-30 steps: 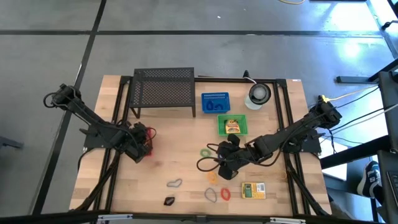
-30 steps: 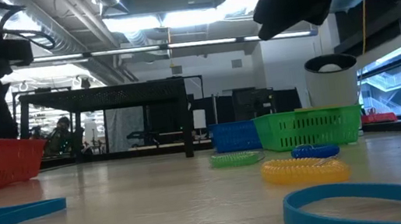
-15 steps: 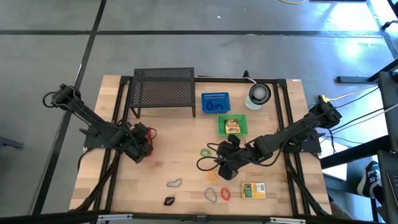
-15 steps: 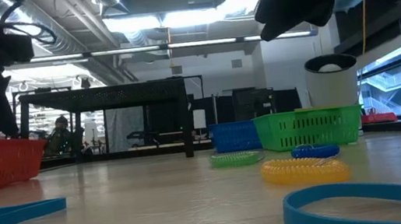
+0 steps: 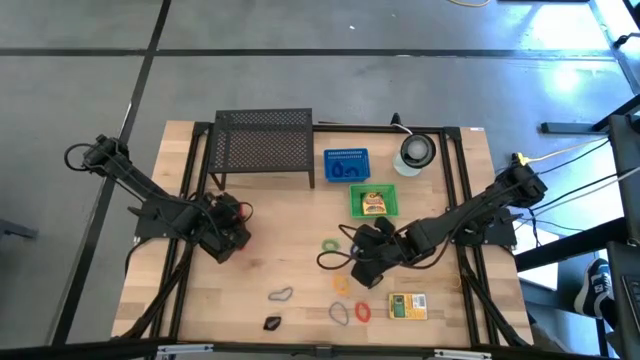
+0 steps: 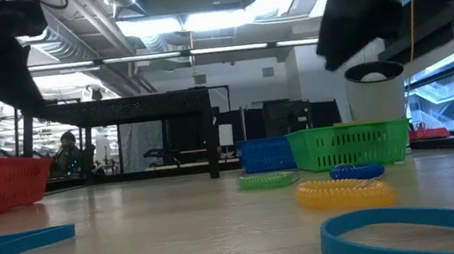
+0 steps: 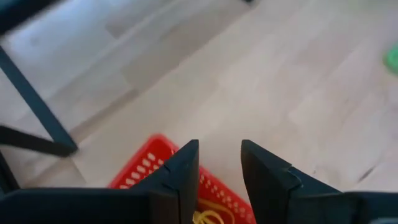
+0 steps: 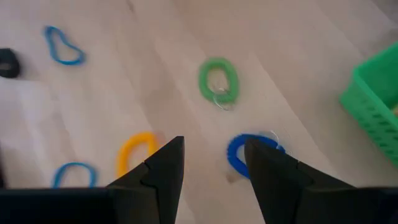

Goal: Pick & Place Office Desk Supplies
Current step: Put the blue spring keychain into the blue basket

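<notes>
While the left fingers (image 7: 217, 180) hang parted and empty over the red basket (image 7: 146, 168), lower the right fingers (image 8: 211, 171), also parted and empty, straight onto the blue loop (image 8: 249, 152) on the surface, straddle its rim, then close.

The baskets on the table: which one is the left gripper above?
The red basket, at the table's left side. The left gripper hangs open over it, while the blue basket and green basket sit far off, nearer the right arm.
</notes>
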